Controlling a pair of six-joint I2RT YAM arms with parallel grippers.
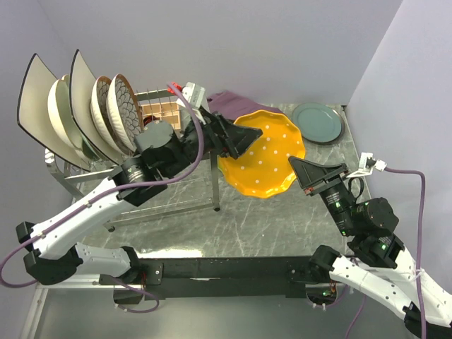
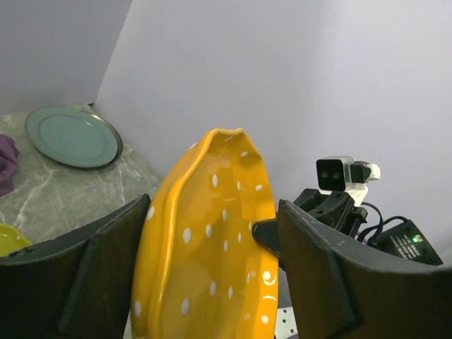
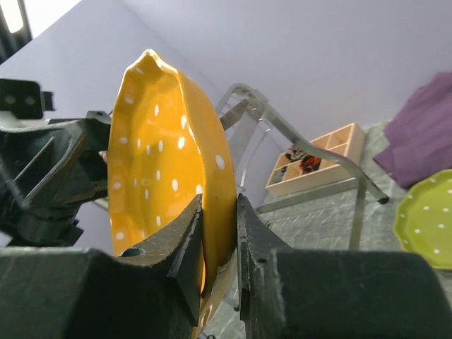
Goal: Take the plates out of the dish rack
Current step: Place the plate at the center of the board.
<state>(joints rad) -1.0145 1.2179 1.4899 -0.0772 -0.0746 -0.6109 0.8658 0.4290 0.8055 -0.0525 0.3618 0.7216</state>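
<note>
Orange dotted scalloped plate (image 1: 265, 154): aloft over the table, just right of the dish rack (image 1: 214, 185); right gripper (image 3: 219, 212) clamped on its right rim; left gripper (image 1: 240, 141) fingers spread open around its left rim. Other plates (image 1: 85, 116) upright in the rack, far left; teal plate (image 1: 318, 121) flat on the table, far right.

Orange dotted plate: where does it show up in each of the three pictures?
Top external: orange dotted plate at centre.
Left wrist: the plate at bottom centre, upright.
Right wrist: the plate left of centre, edge-on.
Shared landmark: the purple cloth.
</note>
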